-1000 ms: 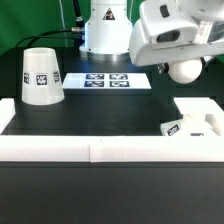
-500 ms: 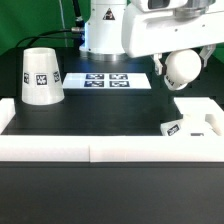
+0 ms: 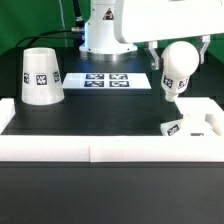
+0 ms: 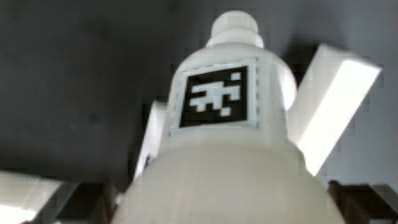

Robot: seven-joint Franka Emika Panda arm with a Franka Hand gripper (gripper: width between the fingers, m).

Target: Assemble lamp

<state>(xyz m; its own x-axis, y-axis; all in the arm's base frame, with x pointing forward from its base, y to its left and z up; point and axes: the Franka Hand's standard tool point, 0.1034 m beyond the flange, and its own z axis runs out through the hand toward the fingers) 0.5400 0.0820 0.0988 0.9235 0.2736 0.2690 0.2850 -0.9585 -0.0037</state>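
Note:
My gripper (image 3: pixel 181 52) is shut on the white rounded bulb (image 3: pixel 176 70) and holds it in the air at the exterior view's right, round end up and narrow neck pointing down. The bulb hangs above and a little to the left of the flat square base (image 3: pixel 201 118), apart from it. In the wrist view the bulb (image 4: pixel 222 150) fills the picture, with its square tag (image 4: pixel 217 95) facing the camera, and leaves my fingertips showing at the bottom left and right. The base (image 4: pixel 338 95) shows beyond it. The cone shade (image 3: pixel 40 76) stands on the table at the left.
The marker board (image 3: pixel 115 80) lies flat at the back centre in front of the arm's pedestal (image 3: pixel 104 35). A long white border rail (image 3: pixel 90 149) runs along the front, with a shorter one (image 3: pixel 9 112) at the left. The base rests against the front rail's right end.
The bulb has swung from lying sideways under the gripper to neck-down. It has shifted slightly left and higher. The shade and base have not moved.

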